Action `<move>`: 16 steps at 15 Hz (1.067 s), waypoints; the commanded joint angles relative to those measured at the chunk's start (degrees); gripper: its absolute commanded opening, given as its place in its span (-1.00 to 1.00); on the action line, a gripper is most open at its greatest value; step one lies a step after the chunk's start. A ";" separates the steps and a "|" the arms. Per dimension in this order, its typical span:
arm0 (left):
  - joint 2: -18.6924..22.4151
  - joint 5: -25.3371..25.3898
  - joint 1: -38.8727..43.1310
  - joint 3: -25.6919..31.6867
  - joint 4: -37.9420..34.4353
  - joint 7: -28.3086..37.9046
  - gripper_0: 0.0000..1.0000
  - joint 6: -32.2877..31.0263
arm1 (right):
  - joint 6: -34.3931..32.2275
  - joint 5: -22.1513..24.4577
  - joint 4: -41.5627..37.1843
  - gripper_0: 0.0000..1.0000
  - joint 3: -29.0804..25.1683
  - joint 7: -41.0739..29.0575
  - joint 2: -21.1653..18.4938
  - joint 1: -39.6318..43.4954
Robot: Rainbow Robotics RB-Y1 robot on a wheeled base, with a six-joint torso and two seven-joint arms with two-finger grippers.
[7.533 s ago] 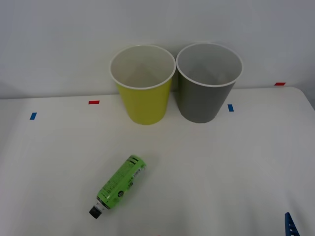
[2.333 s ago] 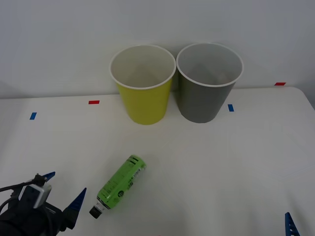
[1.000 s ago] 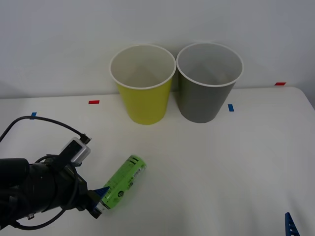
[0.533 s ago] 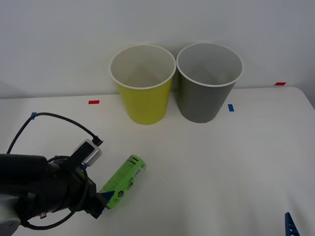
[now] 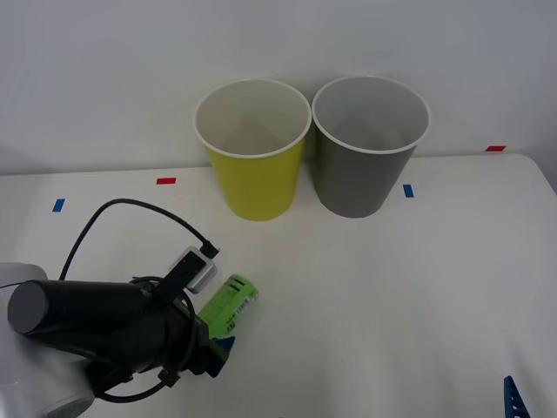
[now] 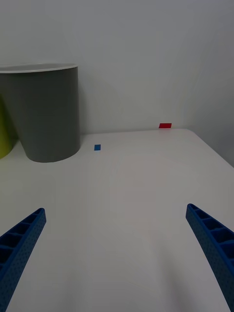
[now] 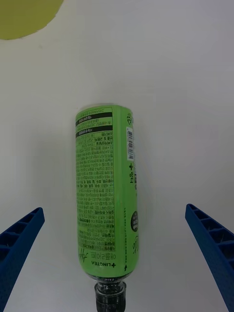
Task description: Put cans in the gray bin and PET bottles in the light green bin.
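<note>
The PET bottle point(image 5: 231, 302) point(image 7: 105, 195), green-labelled with a black cap, lies on its side on the white table point(image 5: 392, 287). My left gripper point(image 7: 114, 209) hovers over it, open, one blue finger point(image 5: 224, 344) on each side of the body, apart from it. The arm hides the cap end in the front view. At the back stand the light green bin point(image 5: 257, 183) and, touching it on the right, the gray bin point(image 5: 357, 178) point(image 6: 46, 117). My right gripper point(image 6: 115, 212) waits open at the table's near right corner, holding nothing.
Small red tape marks point(image 5: 165, 181) and blue tape marks point(image 5: 407, 190) sit on the table near the back wall. A black cable point(image 5: 130, 209) loops off the left wrist. A short stretch of table separates the bottle from the bins.
My left arm has come in from the lower left and moved right over the bottle, so its open fingers now straddle it. The bottle and the right arm have not moved.
</note>
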 commanded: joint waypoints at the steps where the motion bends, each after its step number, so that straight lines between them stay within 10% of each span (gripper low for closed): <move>1: -2.40 -2.67 -3.61 -3.34 1.27 0.66 1.00 4.08 | 0.00 0.00 0.00 1.00 0.00 0.00 0.00 0.00; 16: -11.98 -9.44 -14.95 -11.78 11.99 4.61 1.00 12.25 | 0.00 0.00 0.00 1.00 0.00 0.00 0.00 0.00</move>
